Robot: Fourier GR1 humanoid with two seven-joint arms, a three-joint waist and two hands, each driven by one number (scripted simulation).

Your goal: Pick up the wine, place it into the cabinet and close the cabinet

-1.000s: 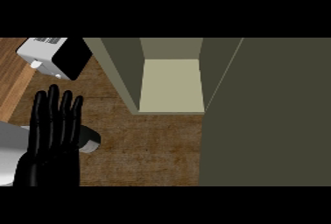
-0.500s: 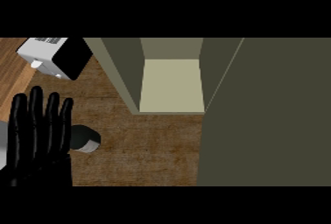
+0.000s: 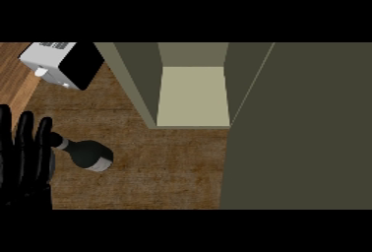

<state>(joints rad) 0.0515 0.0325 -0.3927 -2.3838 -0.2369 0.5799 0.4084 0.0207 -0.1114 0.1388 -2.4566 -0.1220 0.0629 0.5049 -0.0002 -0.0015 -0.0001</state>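
Observation:
The wine bottle (image 3: 88, 154) is dark with a pale band at its lower end and rests on the wooden counter (image 3: 167, 162); its neck points left. At the view's left edge is my left hand (image 3: 23, 162), open with its fingers straight and pointing up the view. The fingers are right beside the end of the bottle's neck and do not curl round it. The cabinet (image 3: 192, 96) is open at the upper middle, showing a pale bare shelf. Its door (image 3: 298, 128) stands open as a large dark olive panel at the right. My right hand does not show.
A white and black box-shaped appliance (image 3: 62, 64) sits on the counter at the upper left, above the hand. The cabinet's left wall (image 3: 138, 83) rises between the bottle's side of the counter and the shelf.
My left hand has slid left and down toward the view's edge, uncovering the wine bottle it partly hid. The bottle and the cabinet door have stayed put.

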